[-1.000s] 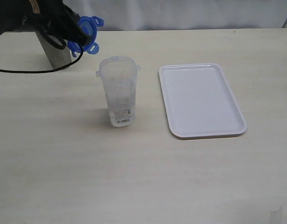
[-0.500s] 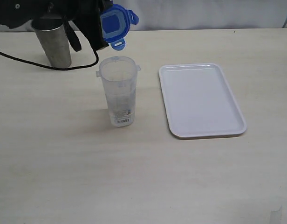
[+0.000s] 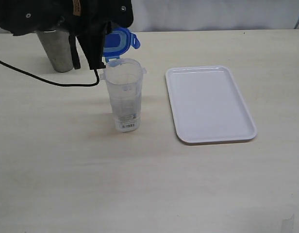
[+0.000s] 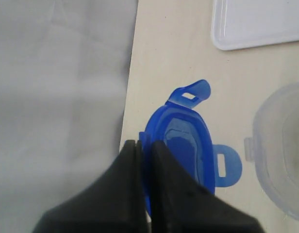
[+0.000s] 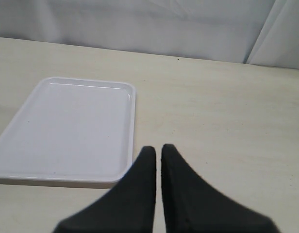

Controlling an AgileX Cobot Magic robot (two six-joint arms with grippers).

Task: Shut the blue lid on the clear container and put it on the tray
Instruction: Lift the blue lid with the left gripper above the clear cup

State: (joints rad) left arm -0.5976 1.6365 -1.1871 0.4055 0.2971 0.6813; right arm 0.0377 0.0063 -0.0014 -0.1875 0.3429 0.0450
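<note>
The blue lid [image 3: 119,42] hangs just above and behind the rim of the clear container [image 3: 124,94], which stands upright and uncovered on the table. My left gripper [image 3: 105,48] is shut on the lid's edge. In the left wrist view the blue lid [image 4: 186,145] sits edge-on between the black fingers of the left gripper [image 4: 145,144], with the clear container's rim [image 4: 280,160] beside it. The white tray [image 3: 208,103] lies bare to the right of the container. My right gripper [image 5: 158,148] is shut on nothing, held back well short of the tray [image 5: 67,128].
A tapered steel cup [image 3: 55,48] stands at the back left, partly hidden behind the left arm. A black cable [image 3: 38,77] trails over the table from that arm. A grey cloth backdrop [image 3: 212,14] runs along the table's far edge.
The left arm has carried the lid rightward from beside the steel cup, then lowered it close to the container's rim. Container, tray and right gripper have not moved.
</note>
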